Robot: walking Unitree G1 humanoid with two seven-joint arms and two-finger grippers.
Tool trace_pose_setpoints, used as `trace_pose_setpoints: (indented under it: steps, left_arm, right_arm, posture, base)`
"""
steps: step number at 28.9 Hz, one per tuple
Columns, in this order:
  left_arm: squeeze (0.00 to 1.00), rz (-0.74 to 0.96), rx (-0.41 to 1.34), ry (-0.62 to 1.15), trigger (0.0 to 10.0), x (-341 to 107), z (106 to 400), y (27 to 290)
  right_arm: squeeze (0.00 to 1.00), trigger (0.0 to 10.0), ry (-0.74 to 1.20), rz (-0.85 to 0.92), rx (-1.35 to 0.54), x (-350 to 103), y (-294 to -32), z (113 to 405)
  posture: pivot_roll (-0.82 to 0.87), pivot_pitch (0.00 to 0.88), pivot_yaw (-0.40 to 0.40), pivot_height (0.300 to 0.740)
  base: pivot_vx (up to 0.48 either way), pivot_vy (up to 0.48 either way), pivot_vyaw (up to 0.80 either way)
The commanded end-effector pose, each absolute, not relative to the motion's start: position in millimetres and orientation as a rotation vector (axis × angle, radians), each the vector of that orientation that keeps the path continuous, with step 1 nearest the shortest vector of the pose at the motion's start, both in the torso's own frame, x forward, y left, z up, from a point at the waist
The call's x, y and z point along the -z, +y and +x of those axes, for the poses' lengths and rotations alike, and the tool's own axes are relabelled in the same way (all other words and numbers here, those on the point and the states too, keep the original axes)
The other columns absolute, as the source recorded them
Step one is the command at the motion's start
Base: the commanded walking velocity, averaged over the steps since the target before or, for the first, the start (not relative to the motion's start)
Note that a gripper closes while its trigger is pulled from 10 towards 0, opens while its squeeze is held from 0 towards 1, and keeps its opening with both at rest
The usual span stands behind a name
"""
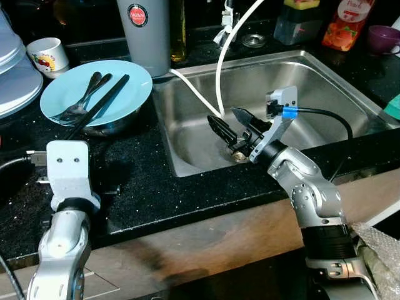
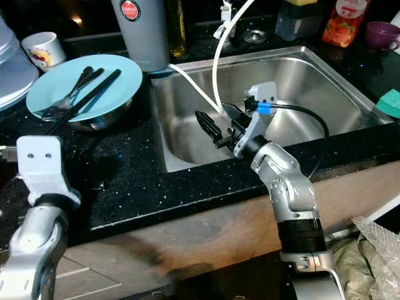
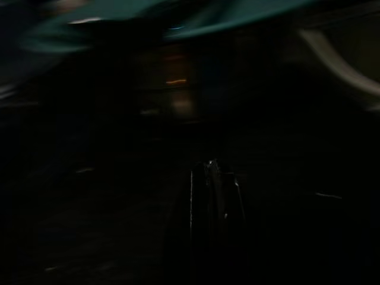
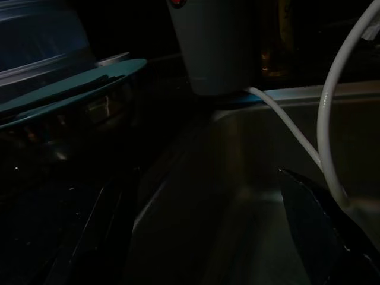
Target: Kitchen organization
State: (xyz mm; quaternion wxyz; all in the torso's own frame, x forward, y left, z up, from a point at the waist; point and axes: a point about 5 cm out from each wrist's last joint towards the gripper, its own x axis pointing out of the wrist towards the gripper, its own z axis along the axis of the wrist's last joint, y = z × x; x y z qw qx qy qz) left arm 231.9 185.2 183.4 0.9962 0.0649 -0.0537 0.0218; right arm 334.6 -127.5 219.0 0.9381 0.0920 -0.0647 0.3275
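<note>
A light blue plate point(image 1: 125, 94) rests on a steel bowl point(image 1: 109, 127) at the left of the black counter. On the plate lie a fork point(image 1: 74, 112), a spoon point(image 1: 92, 81) and black chopsticks point(image 1: 103, 100). My right gripper point(image 1: 232, 124) hangs open over the steel sink point(image 1: 325, 87), low near its front wall, with nothing between its fingers. In the right wrist view the right gripper point(image 4: 214, 249) points toward the sink's left wall and the plate point(image 4: 71, 83). My left arm's wrist point(image 1: 67, 165) hovers over the counter in front of the bowl.
A grey tumbler point(image 1: 145, 31) stands behind the plate, a white patterned cup point(image 1: 49, 55) at far left. Two white hoses point(image 1: 219, 69) hang into the sink. Behind the sink are an orange bottle point(image 1: 347, 25), a purple cup point(image 1: 382, 39) and a soap holder point(image 1: 299, 22).
</note>
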Motion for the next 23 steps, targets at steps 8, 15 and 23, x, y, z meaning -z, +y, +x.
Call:
trace_pose_setpoints:
  steps: [8, 15, 23]
  left_arm:
    - [1.0, 0.125, 0.055, -0.223, 10.0, -194.7, 223.6, 173.6]
    - [1.0, 0.129, 0.033, -0.339, 10.0, -201.9, 218.4, 179.5]
    - [0.19, 0.114, -0.017, -0.335, 10.0, -185.7, 208.9, 196.8]
  right_arm:
    - [0.0, 10.0, -0.126, 0.181, -0.68, -216.7, -125.1, 333.1]
    - [0.0, 10.0, -0.124, 0.183, -0.679, -216.1, -125.8, 333.0]
    - [0.0, 10.0, -0.121, 0.183, -0.684, -215.3, -125.6, 332.4]
  posture:
    - [0.03, 0.086, 0.003, 0.74]
    - [0.03, 0.087, 0.006, 0.74]
    - [0.03, 0.088, 0.005, 0.74]
  base:
    - [0.0, 0.0, 0.0]
    - [0.0, 0.0, 0.0]
    - [0.0, 0.0, 0.0]
